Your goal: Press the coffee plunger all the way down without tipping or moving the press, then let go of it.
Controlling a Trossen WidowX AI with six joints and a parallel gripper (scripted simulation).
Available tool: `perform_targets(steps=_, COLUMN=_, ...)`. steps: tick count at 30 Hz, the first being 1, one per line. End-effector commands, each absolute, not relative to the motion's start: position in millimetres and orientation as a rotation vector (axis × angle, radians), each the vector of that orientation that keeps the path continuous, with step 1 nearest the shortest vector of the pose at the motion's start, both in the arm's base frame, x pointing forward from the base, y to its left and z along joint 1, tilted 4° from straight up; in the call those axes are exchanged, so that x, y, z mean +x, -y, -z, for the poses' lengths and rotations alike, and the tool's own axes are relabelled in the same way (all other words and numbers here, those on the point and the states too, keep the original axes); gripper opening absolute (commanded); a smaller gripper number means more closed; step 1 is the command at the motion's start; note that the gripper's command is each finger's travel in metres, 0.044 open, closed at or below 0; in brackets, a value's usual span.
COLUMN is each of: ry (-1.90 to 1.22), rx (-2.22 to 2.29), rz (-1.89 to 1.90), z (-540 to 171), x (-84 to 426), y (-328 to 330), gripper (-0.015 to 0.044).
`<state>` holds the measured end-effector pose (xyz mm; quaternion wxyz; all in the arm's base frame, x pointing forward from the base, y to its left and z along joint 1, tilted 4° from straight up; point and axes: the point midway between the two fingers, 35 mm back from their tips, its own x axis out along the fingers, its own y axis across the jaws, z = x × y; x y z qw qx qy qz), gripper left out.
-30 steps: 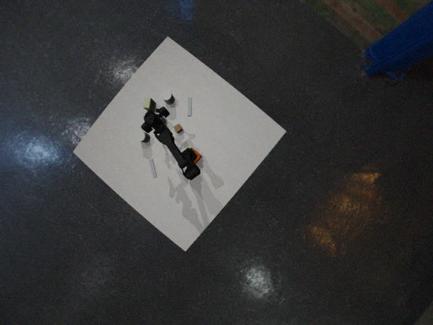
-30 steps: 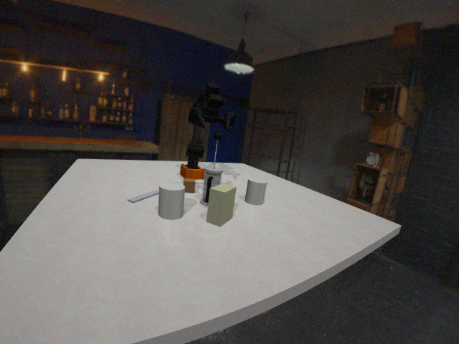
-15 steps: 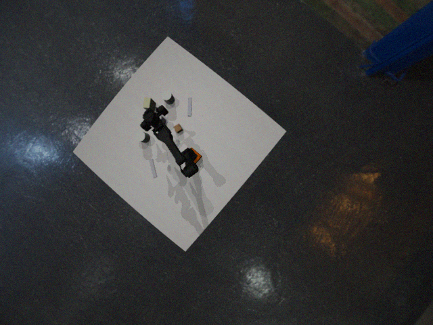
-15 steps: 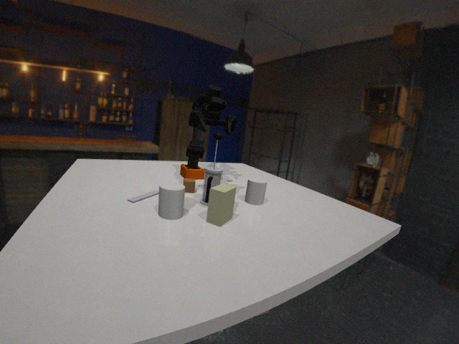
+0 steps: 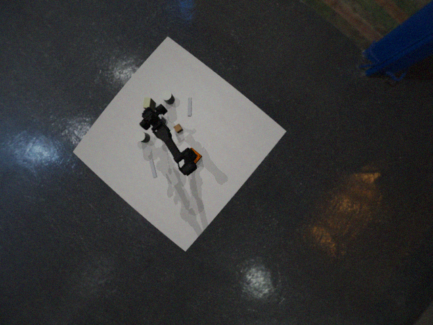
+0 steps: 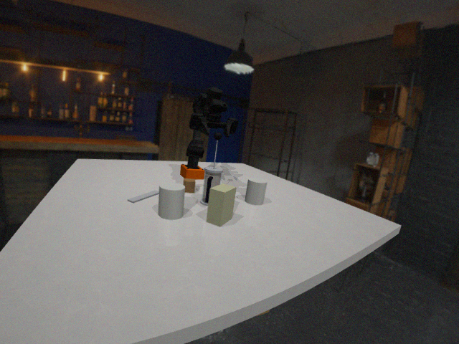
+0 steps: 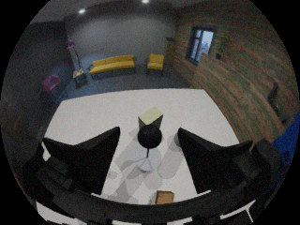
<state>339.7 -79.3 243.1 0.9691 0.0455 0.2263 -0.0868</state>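
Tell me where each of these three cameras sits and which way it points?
Top: high overhead, looking straight down on the white table; the whole arm shows.
Exterior: beside the table, facing across it at the coffee press; the arm stands behind it.
Wrist: on the arm's end, looking down between the open jaws of the gripper at the plunger knob.
Shared: the pale yellow block appears in all three.

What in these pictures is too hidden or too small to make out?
- Top view: the press is hidden beneath the arm and hand.
- Exterior view: whether the hand touches the plunger knob is too small and dark to tell.
- Wrist view: the knob covers the press body; the hand's fingers flank it with gaps.
- Exterior view: the yellowish block hides part of the press.
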Motion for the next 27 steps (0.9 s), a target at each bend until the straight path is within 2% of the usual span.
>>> perform_targets(steps=1, ry=-0.456, rx=0.094, rz=0.179, z=-243, x=340, y=80, gripper=0.0256)
perform_targets(steps=6, ry=-0.456, rx=0.094, rz=0.179, z=-243, x=340, y=80, gripper=0.0125)
perform_targets(steps=7, ry=-0.456, rx=0.094, rz=0.179, z=-243, x=340, y=80, gripper=0.0117)
perform_targets(steps=27, ry=-0.456, rx=0.094, rz=0.179, z=-229, x=344, y=80, gripper=0.0117)
